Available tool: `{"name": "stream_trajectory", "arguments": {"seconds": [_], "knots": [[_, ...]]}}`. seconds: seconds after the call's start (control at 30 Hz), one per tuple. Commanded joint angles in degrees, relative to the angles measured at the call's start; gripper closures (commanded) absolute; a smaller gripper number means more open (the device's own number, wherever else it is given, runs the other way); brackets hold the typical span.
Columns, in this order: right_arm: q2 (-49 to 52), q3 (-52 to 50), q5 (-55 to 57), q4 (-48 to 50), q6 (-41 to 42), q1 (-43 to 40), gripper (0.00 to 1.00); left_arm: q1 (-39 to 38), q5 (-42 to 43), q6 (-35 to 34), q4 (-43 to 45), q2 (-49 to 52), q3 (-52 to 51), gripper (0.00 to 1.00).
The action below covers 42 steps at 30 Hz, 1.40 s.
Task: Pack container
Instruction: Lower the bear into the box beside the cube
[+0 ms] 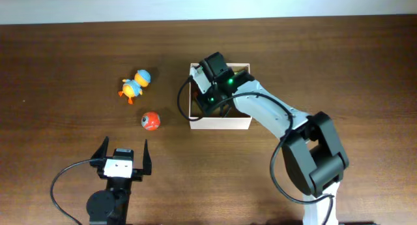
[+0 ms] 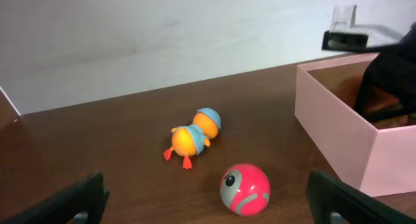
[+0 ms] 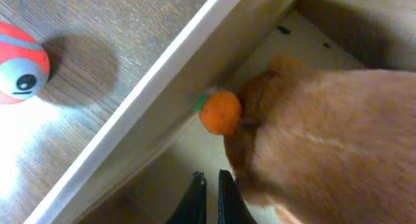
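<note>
on the dark wooden table [image 1: 58,49], seen from overhead, the container [image 1: 221,123] sits a little right of the frame's centre, its white walls square to the table edge. the right arm [image 1: 277,114] comes up from the lower right and lies over the box, its wrist covering much of the inside. left of the box, apart from it, lie a duck toy [image 1: 135,85] in orange and blue and, lower down, a red ball [image 1: 150,120] with a grey face. the left gripper [image 1: 124,149] is at the bottom left of the frame, jaws spread wide and holding nothing, with the ball above it and the box off to the upper right.

from the left wrist, the duck lies on its side mid-frame with the ball in front of it, lower and to the right. the box's near corner fills the right edge, looking pinkish here, with the dark arm inside it.

from the right wrist, the box's wall runs diagonally from lower left to top centre, the ball outside it at the upper left. inside, a small orange piece [image 3: 220,112] with a green tip rests against a furry tan thing [image 3: 331,146] that fills the right side. the right gripper [image 3: 211,180] at the bottom edge has its jaws drawn together, with nothing seen between them.
</note>
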Motion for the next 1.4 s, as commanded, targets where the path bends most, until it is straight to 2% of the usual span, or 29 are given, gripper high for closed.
{"name": "stream_trajectory", "arguments": {"seconds": [0.0,0.5,0.77,1.1,1.37], "knots": [[3.0,-0.7,2.0,1.2,-0.2,0.2,0.96,-0.2,-0.6,0.7,-0.1,-0.5,-0.3,0.01],[4.0,-0.5,5.0,4.6,-0.2,0.1,0.96,-0.2,-0.6,0.7,-0.1,-0.5,-0.3,0.01],[4.0,-0.5,10.8,6.5,-0.2,0.1,0.96,-0.2,-0.6,0.7,-0.1,-0.5,-0.3,0.01],[4.0,-0.5,10.6,8.0,-0.1,0.2,0.96,-0.2,-0.6,0.7,-0.1,-0.5,-0.3,0.01],[4.0,-0.5,5.2,5.2,-0.2,1.6,0.96,-0.2,-0.6,0.7,-0.1,-0.5,-0.3,0.01]]}}
